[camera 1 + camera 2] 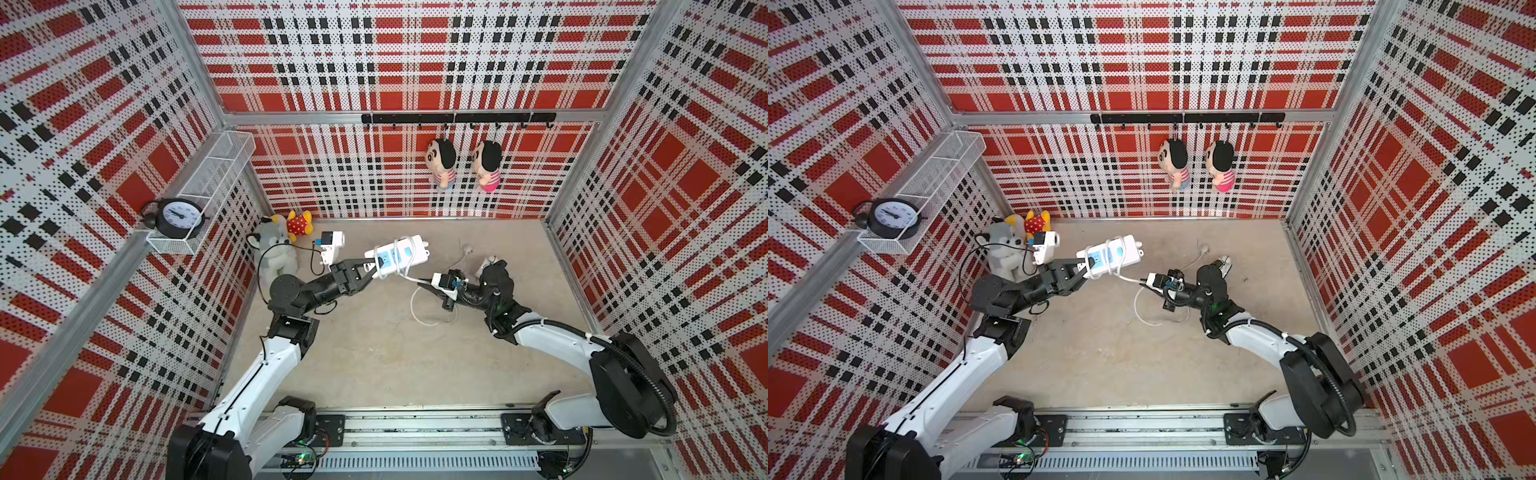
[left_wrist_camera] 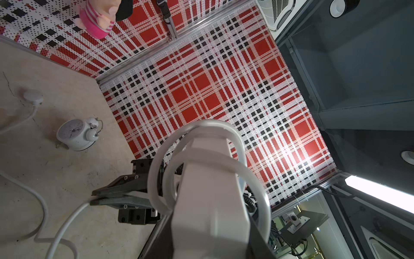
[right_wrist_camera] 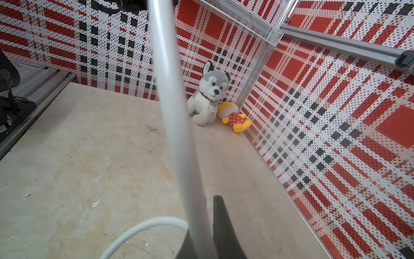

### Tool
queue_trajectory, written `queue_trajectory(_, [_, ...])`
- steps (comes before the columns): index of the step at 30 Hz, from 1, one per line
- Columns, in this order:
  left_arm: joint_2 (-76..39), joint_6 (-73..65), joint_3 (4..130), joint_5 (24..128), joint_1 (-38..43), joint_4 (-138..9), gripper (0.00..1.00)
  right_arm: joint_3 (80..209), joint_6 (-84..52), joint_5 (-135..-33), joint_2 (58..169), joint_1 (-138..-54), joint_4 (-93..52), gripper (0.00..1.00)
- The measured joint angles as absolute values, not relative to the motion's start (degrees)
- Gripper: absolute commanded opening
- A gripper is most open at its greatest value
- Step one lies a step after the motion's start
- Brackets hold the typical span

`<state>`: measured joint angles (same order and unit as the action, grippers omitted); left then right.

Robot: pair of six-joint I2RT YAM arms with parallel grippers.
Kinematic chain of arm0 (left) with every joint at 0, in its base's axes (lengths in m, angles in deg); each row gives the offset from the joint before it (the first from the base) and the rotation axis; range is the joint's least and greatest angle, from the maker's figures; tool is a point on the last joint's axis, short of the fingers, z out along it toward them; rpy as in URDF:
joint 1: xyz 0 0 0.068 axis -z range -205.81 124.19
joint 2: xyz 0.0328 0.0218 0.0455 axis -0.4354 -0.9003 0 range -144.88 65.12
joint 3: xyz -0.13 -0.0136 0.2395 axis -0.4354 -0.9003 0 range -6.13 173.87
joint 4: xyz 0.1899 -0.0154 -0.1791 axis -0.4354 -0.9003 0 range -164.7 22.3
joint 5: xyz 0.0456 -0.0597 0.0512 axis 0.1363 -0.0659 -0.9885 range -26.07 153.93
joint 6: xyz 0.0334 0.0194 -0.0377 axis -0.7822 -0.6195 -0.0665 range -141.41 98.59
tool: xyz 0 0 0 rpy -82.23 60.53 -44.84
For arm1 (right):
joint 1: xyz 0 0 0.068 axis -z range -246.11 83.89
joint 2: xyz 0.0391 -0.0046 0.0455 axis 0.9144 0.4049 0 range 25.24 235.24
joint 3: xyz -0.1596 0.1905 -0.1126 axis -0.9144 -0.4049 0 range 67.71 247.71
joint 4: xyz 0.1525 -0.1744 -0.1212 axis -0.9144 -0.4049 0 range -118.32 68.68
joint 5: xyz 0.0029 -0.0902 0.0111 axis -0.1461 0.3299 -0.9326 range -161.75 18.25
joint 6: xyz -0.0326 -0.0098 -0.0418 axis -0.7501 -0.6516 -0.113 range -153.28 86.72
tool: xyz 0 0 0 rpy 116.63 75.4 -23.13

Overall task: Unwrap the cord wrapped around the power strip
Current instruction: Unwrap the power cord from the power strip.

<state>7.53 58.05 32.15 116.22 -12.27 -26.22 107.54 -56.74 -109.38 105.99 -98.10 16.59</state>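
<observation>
White cord point(image 3: 172, 112), pinched in right gripper point(image 3: 201, 226)

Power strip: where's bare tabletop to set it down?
Bare: table front centre, from the base rail up to the cord loop. Crowded: plush husky and yellow doll back-left; plug and white clock near the right gripper.

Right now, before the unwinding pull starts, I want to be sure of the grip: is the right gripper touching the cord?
Touching. In the right wrist view the cord runs down into the right gripper and is pinched there, with no gap at either finger.
</observation>
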Motion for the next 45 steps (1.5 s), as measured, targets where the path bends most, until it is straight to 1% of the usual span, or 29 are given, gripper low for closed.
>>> queue_trajectory(4, [7.6,58.0,32.1,116.2,-12.3,-26.4,0.00,106.8,-54.1,-108.4,106.9,-98.1,21.8,0.00])
queue_trajectory(8, [8.6,58.0,31.1,116.2,-11.5,-26.5,0.00,108.1,-52.3,-104.3,109.4,-98.1,26.1,0.00])
queue_trajectory(15, [12.0,58.0,26.5,116.2,-9.0,-26.6,0.00,120.8,-49.6,-96.1,114.3,-96.2,26.6,0.00])
queue_trajectory(19, [13.2,58.0,24.0,116.2,-8.9,-26.6,0.00,125.1,-48.8,-93.6,113.6,-94.6,27.3,0.00])
queue_trajectory(23, [13.1,57.7,23.1,116.2,-8.9,-26.8,0.00,124.8,-49.4,-92.4,108.9,-93.8,25.7,0.00])
queue_trajectory(31, [9.3,56.8,23.1,115.9,-10.1,-26.9,0.00,114.9,-50.9,-92.0,88.2,-93.7,24.3,0.00])
queue_trajectory(35, [6.8,56.5,23.1,115.5,-13.8,-27.0,0.00,108.9,-54.4,-91.9,77.9,-93.7,17.0,0.00])
queue_trajectory(37, [5.7,56.4,23.4,115.0,-15.3,-27.2,0.00,105.5,-55.4,-91.9,74.5,-93.9,13.0,0.00])
queue_trajectory(41, [4.1,56.2,27.0,114.4,-16.9,-28.2,0.00,98.3,-57.1,-88.6,72.2,-95.8,4.7,0.00])
queue_trajectory(45, [3.9,56.2,32.5,114.4,-17.3,-28.2,0.00,94.6,-58.8,-83.3,76.2,-99.3,-2.4,0.00])
